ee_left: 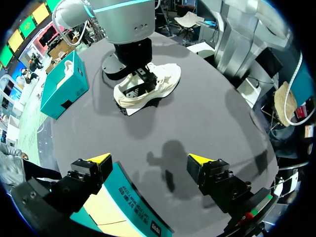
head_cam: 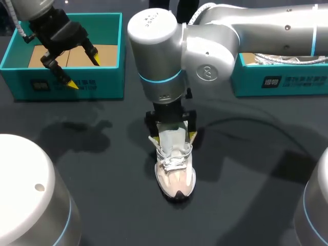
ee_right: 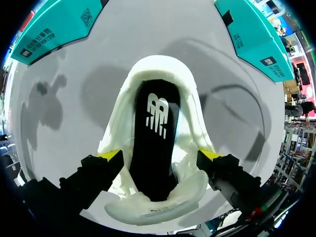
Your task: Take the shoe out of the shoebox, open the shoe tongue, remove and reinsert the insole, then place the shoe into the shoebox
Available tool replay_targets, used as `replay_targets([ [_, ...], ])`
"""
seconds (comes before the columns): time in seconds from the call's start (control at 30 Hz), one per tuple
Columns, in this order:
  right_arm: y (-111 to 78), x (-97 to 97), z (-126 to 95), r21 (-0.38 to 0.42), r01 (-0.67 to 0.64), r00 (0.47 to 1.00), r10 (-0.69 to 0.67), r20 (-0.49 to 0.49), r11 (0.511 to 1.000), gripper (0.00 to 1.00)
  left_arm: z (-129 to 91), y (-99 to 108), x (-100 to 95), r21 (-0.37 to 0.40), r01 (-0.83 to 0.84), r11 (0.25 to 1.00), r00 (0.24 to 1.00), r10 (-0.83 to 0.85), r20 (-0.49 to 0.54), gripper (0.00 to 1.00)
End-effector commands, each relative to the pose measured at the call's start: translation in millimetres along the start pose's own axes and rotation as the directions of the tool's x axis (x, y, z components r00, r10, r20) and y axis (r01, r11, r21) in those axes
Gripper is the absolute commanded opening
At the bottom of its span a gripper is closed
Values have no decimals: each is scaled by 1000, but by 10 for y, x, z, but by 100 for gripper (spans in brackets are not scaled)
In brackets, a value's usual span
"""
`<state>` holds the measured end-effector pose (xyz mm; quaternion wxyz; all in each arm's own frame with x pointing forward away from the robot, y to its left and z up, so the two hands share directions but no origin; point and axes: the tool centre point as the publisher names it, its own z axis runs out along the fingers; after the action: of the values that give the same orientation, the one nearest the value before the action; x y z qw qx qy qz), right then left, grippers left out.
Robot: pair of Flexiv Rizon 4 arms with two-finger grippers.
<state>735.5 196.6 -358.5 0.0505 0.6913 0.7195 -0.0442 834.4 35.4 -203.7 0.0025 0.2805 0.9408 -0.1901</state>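
**1. Shoe.** The shoe (head_cam: 175,171) stands on its sole on the table (head_cam: 102,174), outside both boxes, with its toe pointing away from them. It is pale cream with white laces (head_cam: 173,160). The black insole (ee_right: 154,165) lies inside the shoe and shows through the wide collar in the right wrist view.

**2. Right gripper.** My right gripper (head_cam: 171,134) hangs directly above the heel half of the shoe, pointing straight down. Its fingers stand wide, one on each side of the shoe. Both yellow tips rest against the shoe's outer sides, so the gripper holds the shoe across its width. My right arm (head_cam: 230,36) crosses above the table behind the shoe, entering from the shoe's right.

**3. Left gripper.** My left gripper (head_cam: 83,72) is well apart from the shoe, behind it and to its left, above the front wall of the left box (head_cam: 61,89). Its fingers are spread with nothing between them. One tip is over the box and the other is over the table on the shoe's side.

**4. Boxes.** Both boxes are teal and have no lids on. The left box shows a brown cardboard floor. The right box (head_cam: 277,82) stands behind the shoe and to its right, and holds something white that I cannot make out.

**5. Surface.** The table is dark, smooth and matte. A soft shadow (head_cam: 77,134) lies on it left of the shoe, between shoe and left box. A broader shadow lies to the shoe's right.
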Motion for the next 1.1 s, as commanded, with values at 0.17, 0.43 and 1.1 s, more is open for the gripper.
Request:
replay_targets([
  [0.17, -151, -12, -54, -15, -18, 1000, 18, 8, 1000, 100, -2, 3, 0, -2, -1, 1000, 1000, 1, -1, 100],
  [0.43, -158, 12, -69, -37, -8, 1000, 8, -11, 999, 100, -2, 3, 0, -2, -1, 1000, 1000, 1, -1, 100],
  [1.1, -474, -71, -221, -52, -61, 998, 61, 7, 997, 100, -2, 3, 0, -2, -1, 1000, 1000, 1, -1, 100],
])
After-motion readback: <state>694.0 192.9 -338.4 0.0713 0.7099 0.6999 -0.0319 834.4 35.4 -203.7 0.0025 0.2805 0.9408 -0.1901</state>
